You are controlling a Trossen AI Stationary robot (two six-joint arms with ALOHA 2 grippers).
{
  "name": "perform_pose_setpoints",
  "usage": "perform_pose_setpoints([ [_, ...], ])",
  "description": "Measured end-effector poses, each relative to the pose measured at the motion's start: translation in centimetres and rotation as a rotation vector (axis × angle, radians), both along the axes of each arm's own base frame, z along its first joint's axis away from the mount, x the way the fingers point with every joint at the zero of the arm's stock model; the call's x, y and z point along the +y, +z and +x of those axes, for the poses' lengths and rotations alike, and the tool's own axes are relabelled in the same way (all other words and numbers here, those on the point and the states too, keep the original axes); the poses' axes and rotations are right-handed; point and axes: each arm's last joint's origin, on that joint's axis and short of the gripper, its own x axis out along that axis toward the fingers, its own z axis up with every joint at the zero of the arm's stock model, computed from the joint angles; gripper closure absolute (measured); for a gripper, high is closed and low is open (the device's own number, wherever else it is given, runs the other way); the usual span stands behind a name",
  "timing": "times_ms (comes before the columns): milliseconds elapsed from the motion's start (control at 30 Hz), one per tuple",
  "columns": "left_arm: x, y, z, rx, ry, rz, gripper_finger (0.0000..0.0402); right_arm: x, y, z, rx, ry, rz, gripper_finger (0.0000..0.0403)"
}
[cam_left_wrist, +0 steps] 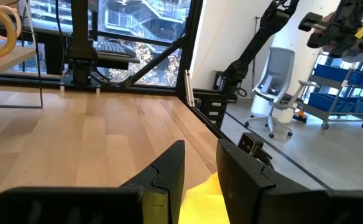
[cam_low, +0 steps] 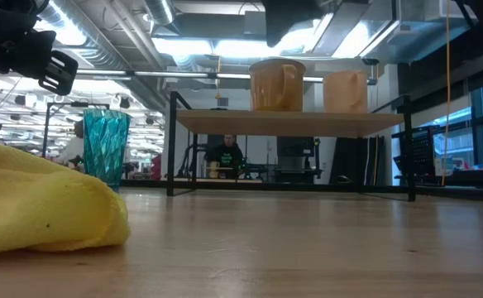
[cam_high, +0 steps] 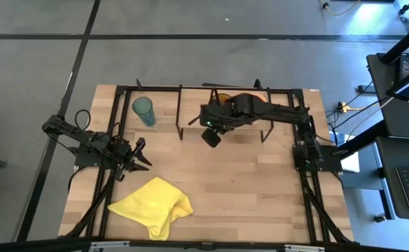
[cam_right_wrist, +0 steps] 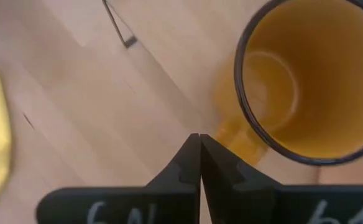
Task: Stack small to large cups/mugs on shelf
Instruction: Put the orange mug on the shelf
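Right wrist view shows the right gripper (cam_right_wrist: 199,138), jaws pressed together and empty, above the amber mug (cam_right_wrist: 306,78) on the shelf (cam_right_wrist: 169,81) along the table's far edge; descending, it could topple the mug.

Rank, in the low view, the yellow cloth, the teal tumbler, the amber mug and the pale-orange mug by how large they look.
1. Yellow cloth, though it is nearest the camera.
2. Teal tumbler.
3. Amber mug on the shelf.
4. Pale-orange mug on the shelf.
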Motion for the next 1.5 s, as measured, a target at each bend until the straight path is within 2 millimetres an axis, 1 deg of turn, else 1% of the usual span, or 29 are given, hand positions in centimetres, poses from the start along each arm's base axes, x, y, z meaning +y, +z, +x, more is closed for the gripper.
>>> perform_pose_setpoints([
  [367, 0.0, 0.0, 0.0, 0.0, 0.0, 0.0, 0.0314, -0.9, -0.1, 0.0, 0.021, 0.035, -0.008, 0.0393],
  [867, 0.0, 0.0, 0.0, 0.0, 0.0, 0.0, 0.0315, -3.2, -0.1, -0.2, 0.013, -0.05, -0.004, 0.0393],
  [1167, 0.0, 0.0, 0.0, 0.0, 0.0, 0.0, 0.0315, -3.0, -0.1, -0.1, 0.016, -0.011, 0.05, 0.0393],
  [1367, 0.0, 0.0, 0.0, 0.0, 0.0, 0.0, 0.0315, -3.0, -0.1, -0.1, 0.026, 0.02, 0.035, 0.0392],
  [1500, 0.0, 0.0, 0.0, 0.0, 0.0, 0.0, 0.0315, -3.1, -0.1, -0.1, 0.025, 0.04, 0.026, 0.0375],
])
